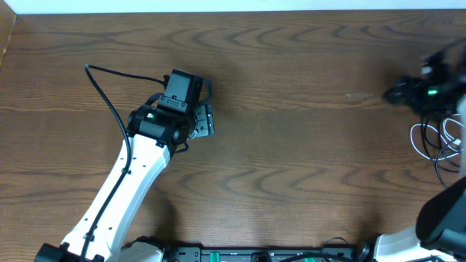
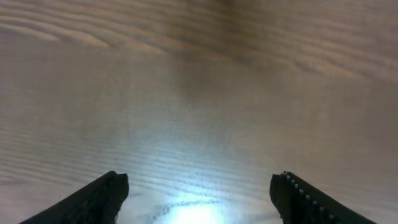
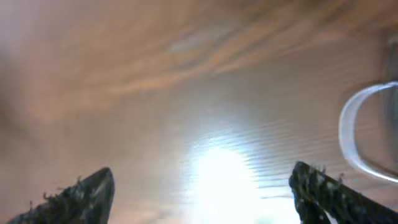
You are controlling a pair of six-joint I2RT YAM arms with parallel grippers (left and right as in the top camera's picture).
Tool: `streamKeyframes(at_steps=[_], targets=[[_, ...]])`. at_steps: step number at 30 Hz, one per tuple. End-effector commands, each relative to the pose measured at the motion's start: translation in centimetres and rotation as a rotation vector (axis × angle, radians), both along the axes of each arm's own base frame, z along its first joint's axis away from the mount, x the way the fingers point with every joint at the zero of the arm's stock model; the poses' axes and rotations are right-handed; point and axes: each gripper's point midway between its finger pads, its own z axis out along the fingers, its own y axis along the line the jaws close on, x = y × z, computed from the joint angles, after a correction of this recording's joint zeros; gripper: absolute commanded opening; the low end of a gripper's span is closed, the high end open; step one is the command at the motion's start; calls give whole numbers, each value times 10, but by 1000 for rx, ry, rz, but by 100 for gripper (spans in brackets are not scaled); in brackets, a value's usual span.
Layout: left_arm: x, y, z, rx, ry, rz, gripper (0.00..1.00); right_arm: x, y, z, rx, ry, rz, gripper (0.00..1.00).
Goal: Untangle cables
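The cables lie in a small pile of thin white and black loops at the table's far right edge. A white loop of cable shows at the right of the right wrist view, beside the jaws and not between them. My right gripper is blurred, just up and left of the pile; its jaws are open and empty over bare wood. My left gripper is at the centre-left, far from the cables; its jaws are open and empty over bare wood.
The thick black cord of the left arm arcs out to the upper left. The wooden table spans the view, with a pale wall edge along the top.
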Motion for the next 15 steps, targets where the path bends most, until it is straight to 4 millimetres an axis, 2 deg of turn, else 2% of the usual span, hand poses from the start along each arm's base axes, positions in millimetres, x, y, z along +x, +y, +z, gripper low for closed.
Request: streamKeyframes(at_steps=[1, 2, 4, 7, 8, 12, 14, 15], targets=[[-22, 2, -20, 33, 143, -44, 90, -14, 21, -7, -114, 83, 129, 97], [-45, 11, -29, 67, 255, -25, 91, -24, 37, -9, -103, 128, 173, 99], [-67, 21, -31, 84, 343, 39, 91, -37, 49, -9, -92, 175, 208, 99], [-87, 29, -27, 100, 406, 83, 91, -49, 61, -8, -91, 174, 234, 99], [-95, 34, -21, 104, 387, 98, 91, -62, 67, -7, -102, 124, 235, 99], [-97, 39, -4, 49, 150, 83, 91, -89, 74, 0, -139, -80, 219, 99], [-100, 36, 6, 2, -6, 33, 91, -98, 77, 17, -149, -238, 182, 99], [-105, 35, 14, -50, -133, 22, 91, -104, 76, 33, -166, -342, 147, 99]])
